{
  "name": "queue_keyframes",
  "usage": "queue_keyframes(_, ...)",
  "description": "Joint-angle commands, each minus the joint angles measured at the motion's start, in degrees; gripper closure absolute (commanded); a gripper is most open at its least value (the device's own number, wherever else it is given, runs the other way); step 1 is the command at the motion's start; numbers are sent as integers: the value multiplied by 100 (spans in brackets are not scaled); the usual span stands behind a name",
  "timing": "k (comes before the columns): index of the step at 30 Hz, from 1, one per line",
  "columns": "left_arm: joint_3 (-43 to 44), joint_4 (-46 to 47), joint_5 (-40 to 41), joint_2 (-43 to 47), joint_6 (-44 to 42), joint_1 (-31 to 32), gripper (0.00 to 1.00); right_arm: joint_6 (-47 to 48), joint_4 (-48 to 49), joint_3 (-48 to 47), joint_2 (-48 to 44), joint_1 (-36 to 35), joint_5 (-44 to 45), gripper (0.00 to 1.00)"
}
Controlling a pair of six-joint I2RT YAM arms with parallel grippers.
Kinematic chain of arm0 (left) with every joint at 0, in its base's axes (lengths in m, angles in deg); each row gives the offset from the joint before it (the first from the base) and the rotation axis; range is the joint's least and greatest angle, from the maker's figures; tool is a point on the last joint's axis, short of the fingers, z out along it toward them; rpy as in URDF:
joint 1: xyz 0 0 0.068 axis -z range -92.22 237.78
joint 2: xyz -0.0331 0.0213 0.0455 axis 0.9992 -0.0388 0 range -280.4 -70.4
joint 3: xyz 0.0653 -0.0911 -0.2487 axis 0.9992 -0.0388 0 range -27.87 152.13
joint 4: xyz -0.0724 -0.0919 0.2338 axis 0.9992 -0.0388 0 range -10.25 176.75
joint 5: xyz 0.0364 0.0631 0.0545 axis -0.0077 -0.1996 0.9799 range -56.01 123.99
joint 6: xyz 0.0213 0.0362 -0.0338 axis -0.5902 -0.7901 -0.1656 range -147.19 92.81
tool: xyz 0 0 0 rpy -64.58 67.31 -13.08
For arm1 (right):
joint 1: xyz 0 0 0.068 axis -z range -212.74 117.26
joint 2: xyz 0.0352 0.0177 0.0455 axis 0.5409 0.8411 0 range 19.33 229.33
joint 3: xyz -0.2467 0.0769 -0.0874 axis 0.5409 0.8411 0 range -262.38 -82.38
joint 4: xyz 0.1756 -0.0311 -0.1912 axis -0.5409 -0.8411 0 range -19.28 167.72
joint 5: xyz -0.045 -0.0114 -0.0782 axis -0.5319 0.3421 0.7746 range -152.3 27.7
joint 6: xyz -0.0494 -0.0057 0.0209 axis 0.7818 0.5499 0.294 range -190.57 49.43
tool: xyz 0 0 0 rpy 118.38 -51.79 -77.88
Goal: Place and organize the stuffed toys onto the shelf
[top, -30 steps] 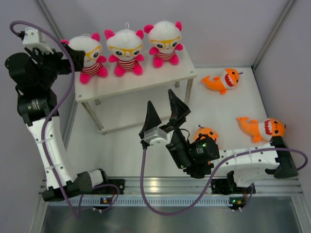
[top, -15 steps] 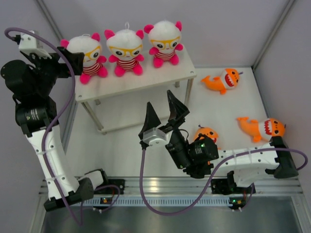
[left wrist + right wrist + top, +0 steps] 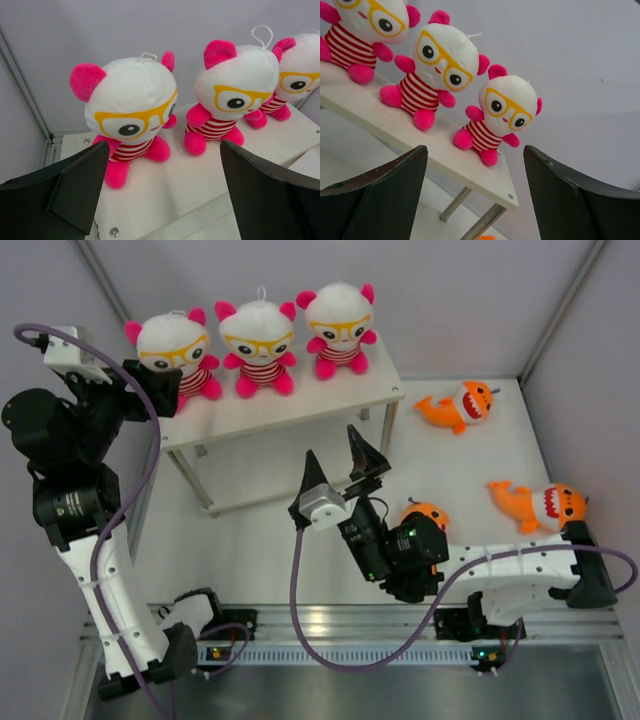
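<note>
Here, shelf (image 3: 300,405): a white two-tier unit on silver legs, standing at the far left of the table (image 3: 250,550).
Bears: the left bear (image 3: 172,352), middle bear (image 3: 258,345) and right bear (image 3: 340,328) sit upright in a row along the far edge of the top tier, faces turned near.
Sharks: the far shark (image 3: 458,405) lies on the table to the right of the shelf. The right shark (image 3: 540,503) lies by the table's right edge. The near shark (image 3: 428,514) is mostly hidden behind the right arm.
Left gripper (image 3: 152,385): jaws wide apart, holding nothing. It is raised at the shelf's left end, just near and left of the left bear. In the wrist view that bear sits beyond the gap, touching neither finger.
Right gripper (image 3: 332,443): jaws wide apart, empty. It is raised over the table on the near side of the shelf and points far toward the bears, well apart from them. The near shark lies to the right of its wrist.
</note>
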Motion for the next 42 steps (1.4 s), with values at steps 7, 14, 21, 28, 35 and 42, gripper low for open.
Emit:
queue_keyframes(7, -530, -1533, -362, 945, -1000, -35, 2, -4359, -3938, -239, -1217, 804, 937, 21)
queue_keyframes(14, -1419, -3010, -73, 1859, -2565, -35, 2, -8511, -8195, -64, -2291, 2019, 340, 13)
queue_keyframes(21, -2534, -3530, 499, 2318, -2979, -35, 2, -11524, -9911, 1182, -2890, 3097, -432, 11)
queue_keyframes(28, -2861, -3530, 666, 2441, -2944, 27, 2, -12144, -9992, 2456, -2617, 4681, -1734, 15)
queue_keyframes(35, -3081, -3539, 1009, 2520, -2979, 97, 2, -12196, -9095, 3012, -2293, 4911, -2463, 31)
queue_keyframes(42, -3107, -3530, 1044, 2458, -2988, 124, 2, -12065, -8919, 3153, -2212, 4911, -2973, 83)
